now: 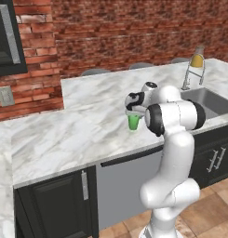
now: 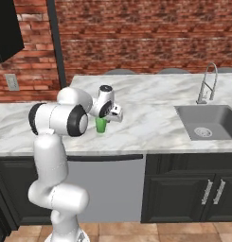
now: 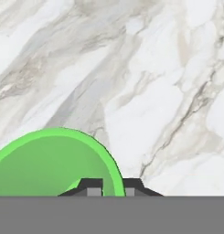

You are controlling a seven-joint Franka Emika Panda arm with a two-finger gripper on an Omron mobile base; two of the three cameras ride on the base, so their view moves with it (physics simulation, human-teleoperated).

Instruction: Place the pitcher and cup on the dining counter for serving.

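The small green cup (image 1: 133, 122) (image 2: 101, 125) is upright at the middle of the marble dining counter (image 1: 83, 125) (image 2: 150, 118), near its front edge. My gripper (image 1: 133, 114) (image 2: 104, 118) reaches down onto it from above. In the hand view the cup (image 3: 49, 164) shows its open mouth, and my gripper (image 3: 112, 187) pinches the rim wall, one fingertip inside and one outside. Whether the cup's base touches the marble (image 3: 154, 68) I cannot tell. The pitcher (image 1: 197, 59) with orange liquid stands far right, behind the faucet.
A steel sink (image 1: 206, 100) (image 2: 209, 122) with an arched faucet (image 1: 192, 74) (image 2: 207, 82) lies to the cup's right. Grey chair backs (image 1: 94, 71) rise behind the counter's far edge. A brick wall with an outlet (image 1: 5, 95) and a dark upper cabinet (image 1: 6, 37) is at left.
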